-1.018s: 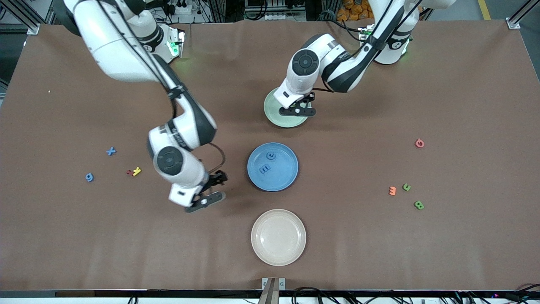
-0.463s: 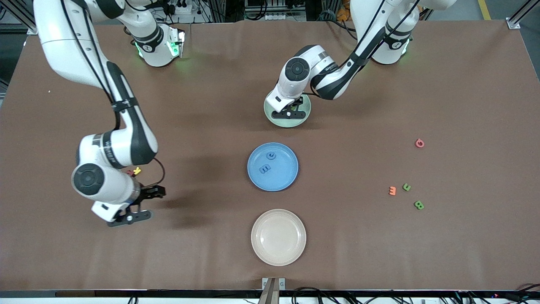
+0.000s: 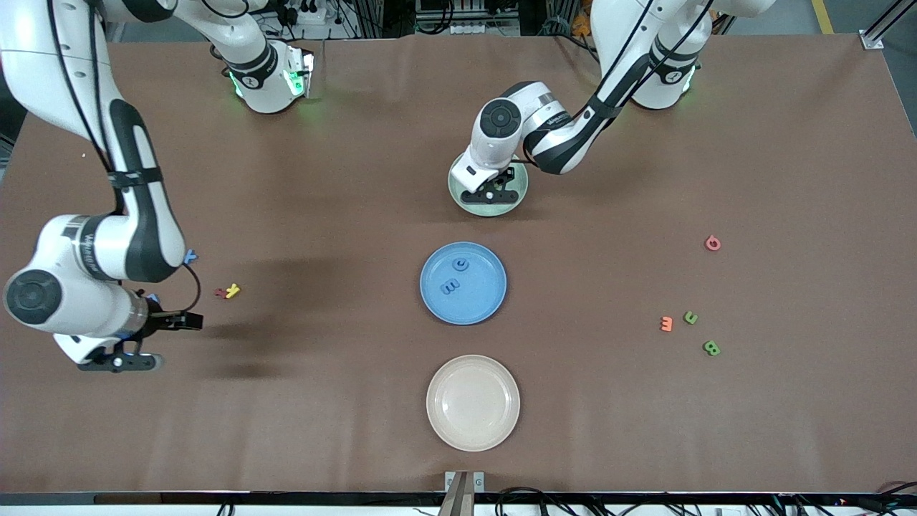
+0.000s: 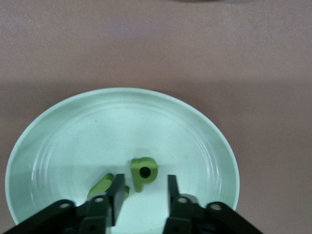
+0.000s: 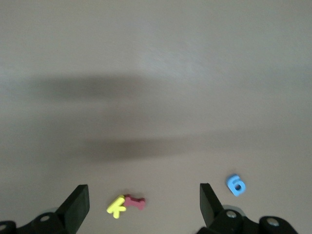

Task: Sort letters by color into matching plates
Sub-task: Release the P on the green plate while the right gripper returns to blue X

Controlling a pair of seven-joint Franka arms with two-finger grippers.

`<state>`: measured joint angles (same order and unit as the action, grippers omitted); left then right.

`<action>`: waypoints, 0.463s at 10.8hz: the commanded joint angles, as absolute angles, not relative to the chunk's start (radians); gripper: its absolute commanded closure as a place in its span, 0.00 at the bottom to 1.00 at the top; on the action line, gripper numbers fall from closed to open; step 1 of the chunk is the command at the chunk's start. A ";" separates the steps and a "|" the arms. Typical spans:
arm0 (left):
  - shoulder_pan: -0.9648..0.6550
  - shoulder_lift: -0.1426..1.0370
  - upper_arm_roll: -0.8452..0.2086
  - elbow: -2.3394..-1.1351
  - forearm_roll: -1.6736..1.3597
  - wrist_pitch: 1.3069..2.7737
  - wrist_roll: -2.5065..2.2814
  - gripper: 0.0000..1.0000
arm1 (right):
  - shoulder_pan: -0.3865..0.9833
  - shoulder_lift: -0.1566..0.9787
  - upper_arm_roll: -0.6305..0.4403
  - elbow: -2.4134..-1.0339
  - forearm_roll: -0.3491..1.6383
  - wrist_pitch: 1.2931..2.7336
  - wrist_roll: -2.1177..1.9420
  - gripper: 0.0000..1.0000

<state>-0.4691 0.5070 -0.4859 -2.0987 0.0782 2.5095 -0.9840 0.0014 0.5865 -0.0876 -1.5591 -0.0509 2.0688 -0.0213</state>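
The mint green plate [image 3: 487, 212] lies near the robots' bases, and my left gripper [image 3: 505, 175] hangs open low over it. In the left wrist view the plate [image 4: 58, 141] holds a green P [image 4: 144, 171] just ahead of the open gripper [image 4: 144, 187] and a second green letter [image 4: 102, 185] partly hidden by one finger. The blue plate [image 3: 486, 295] holds two blue letters [image 3: 462, 264] [image 3: 450, 287]. My right gripper [image 3: 183, 322] is open and empty at the right arm's end. A blue digit [image 5: 236, 185] lies beside the open right gripper [image 5: 144, 200]. A blue X [image 3: 190, 256] peeks from under the arm. Two green letters [image 3: 690, 317] [image 3: 711, 348] lie at the left arm's end.
A yellow K [image 3: 233, 290] [image 5: 116, 206] touches a red letter [image 3: 220, 292] [image 5: 135, 201] ahead of the right gripper. An orange letter [image 3: 666, 324] and a pink one [image 3: 712, 243] lie by the loose green letters. A cream plate [image 3: 473, 402] sits nearest the front camera.
My right arm has swung from beside the blue plate to the right arm's end of the table. My left gripper has shifted a little over the green plate.
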 commanded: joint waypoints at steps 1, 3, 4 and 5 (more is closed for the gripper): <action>-0.465 0.505 -0.482 -2.086 0.130 2.516 -1.026 0.00 | -0.057 0.451 -0.129 -1.777 0.038 2.173 -0.015 0.00; -0.445 0.479 -0.477 -2.085 0.132 2.514 -1.016 0.00 | -0.069 0.411 -0.175 -1.862 0.116 2.204 0.001 0.00; -0.424 0.459 -0.476 -2.083 0.133 2.511 -1.011 0.00 | -0.069 0.394 -0.204 -1.893 0.155 2.212 0.014 0.00; -0.393 0.445 -0.476 -2.082 0.144 2.511 -0.976 0.00 | -0.069 0.382 -0.225 -1.914 0.181 2.214 0.041 0.00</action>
<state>-0.4458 0.4957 -0.4758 -2.0762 0.0986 2.5132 -0.9872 -0.0693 0.4648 -0.1884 -1.8034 0.1108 2.1871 -0.0103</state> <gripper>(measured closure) 0.000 0.000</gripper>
